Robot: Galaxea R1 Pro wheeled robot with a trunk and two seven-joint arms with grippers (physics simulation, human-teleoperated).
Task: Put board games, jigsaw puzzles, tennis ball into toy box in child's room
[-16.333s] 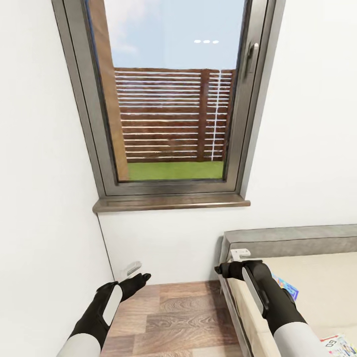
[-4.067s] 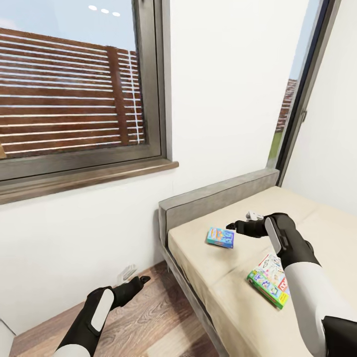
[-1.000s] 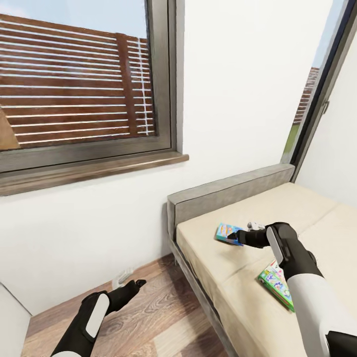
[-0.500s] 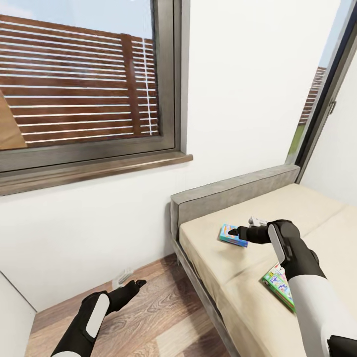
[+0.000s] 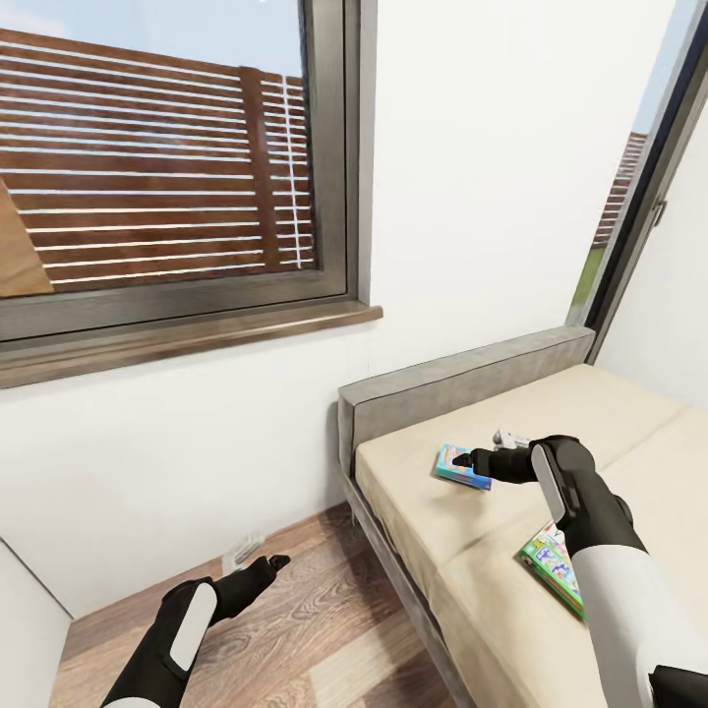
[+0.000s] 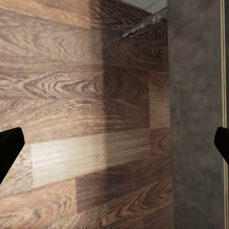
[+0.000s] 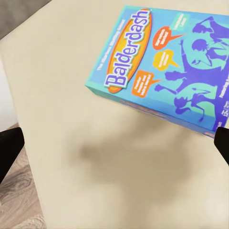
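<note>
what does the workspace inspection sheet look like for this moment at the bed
surface: bed, beige mattress, grey headboard against the white wall.
job's things: blue board game flat on the mattress near the headboard, printed face up; green-edged board game flat on the mattress, partly behind the right forearm.
clutter: nothing seen.
grippers: right tool open, above the mattress beside the blue game, holding nothing; left tool open, empty, over the wood floor.
cables: nothing seen.
surroundings: window with a brown slatted fence outside, dark sill, second window by the bed.
</note>
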